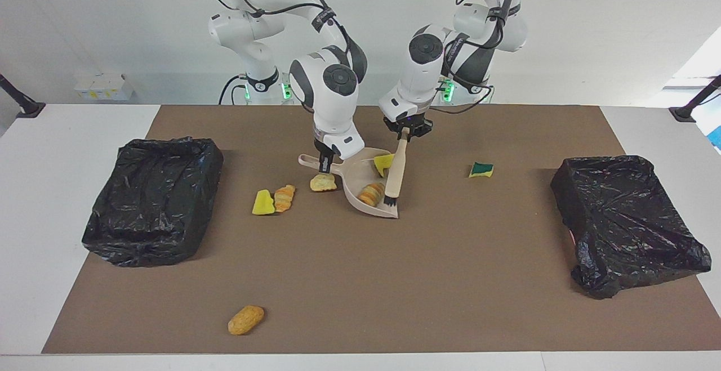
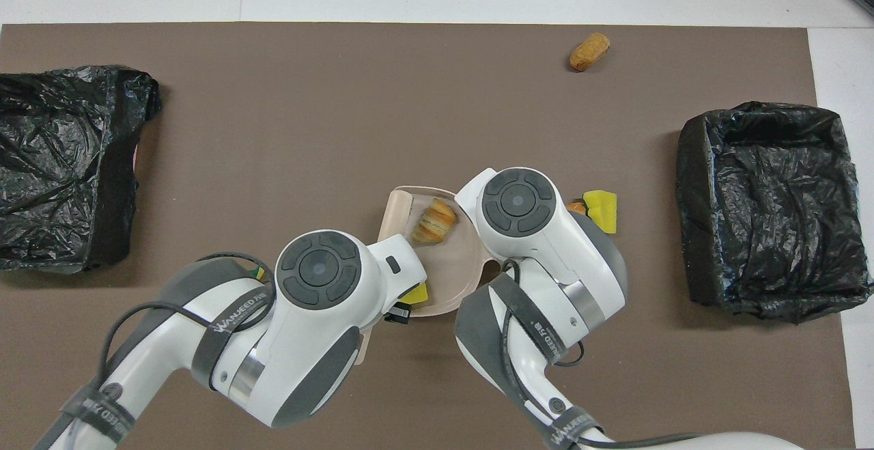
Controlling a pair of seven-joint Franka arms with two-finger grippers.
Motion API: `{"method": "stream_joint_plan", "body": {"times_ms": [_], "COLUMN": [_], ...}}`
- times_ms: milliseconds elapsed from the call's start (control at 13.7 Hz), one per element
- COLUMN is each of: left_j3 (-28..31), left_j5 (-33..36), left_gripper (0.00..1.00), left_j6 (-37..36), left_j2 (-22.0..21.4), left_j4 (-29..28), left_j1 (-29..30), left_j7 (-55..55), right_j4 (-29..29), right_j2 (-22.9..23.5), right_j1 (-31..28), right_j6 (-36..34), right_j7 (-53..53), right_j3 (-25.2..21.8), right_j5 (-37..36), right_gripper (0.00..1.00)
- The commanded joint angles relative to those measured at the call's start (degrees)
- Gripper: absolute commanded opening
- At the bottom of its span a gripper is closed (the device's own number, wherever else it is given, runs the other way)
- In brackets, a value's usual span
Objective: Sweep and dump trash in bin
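Facing view: the left claw (image 1: 405, 135) is clenched on the brush (image 1: 395, 175), whose long axis runs from the claw away from the robots, bristles at the mouth of the dustpan (image 1: 360, 205). The right claw (image 1: 324, 164) grasps the dustpan's handle. Two scraps lie in the pan: a bread lump (image 1: 371, 194) and a yellow sponge piece (image 1: 384, 162). On the bench (image 1: 394, 281), five scraps remain: three just beside the pan toward the right arm's end, a green-and-yellow sponge (image 1: 481, 169) toward the left arm's end, and one lump (image 1: 245, 320) farthest from the robots. Two black-lined bins, one (image 1: 155, 199) nearer the right arm.
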Motion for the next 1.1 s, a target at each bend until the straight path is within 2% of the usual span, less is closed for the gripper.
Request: {"method": "stream_joint_plan", "body": {"times_ms": [0, 219, 512, 658, 804, 1024], "left_j3": [1.0, 1.2, 1.2, 1.2, 1.2, 1.0], "left_j5": [-0.9, -0.7, 3.0, 3.2, 9.2, 10.1], "left_gripper": [0.00, 0.00, 0.00, 0.00, 0.00, 0.00], "left_j6": [-8.0, -15.4, -15.6, -16.5, -19.4, -18.3], "left_j2": [-5.3, -7.4, -10.8, -11.4, -11.9, -11.7], "left_j4": [0.1, -2.0, -7.8, -9.2, -9.4, -12.9], "left_j1": [2.1, 6.4, 13.8, 19.3, 20.5, 19.7], "left_j7": [-3.6, -13.7, -18.2, -20.6, -20.5, -20.7], "right_j4": [-1.7, -1.7, -1.7, -1.7, -1.7, -1.7], "right_j2": [-1.0, -1.0, -1.0, -1.0, -1.0, -1.0], "right_j1": [0.2, 0.2, 0.2, 0.2, 0.2, 0.2], "right_j6": [2.1, 2.0, 1.6, 1.6, 1.6, 1.7], "right_j7": [1.3, 1.2, 1.3, 1.4, 1.4, 1.4], "right_j3": [0.2, 0.2, 0.2, 0.2, 0.2, 0.2], "right_j5": [1.2, 1.2, 1.2, 1.2, 1.2, 1.2], "right_gripper": [0.00, 0.00, 0.00, 0.00, 0.00, 0.00]}}
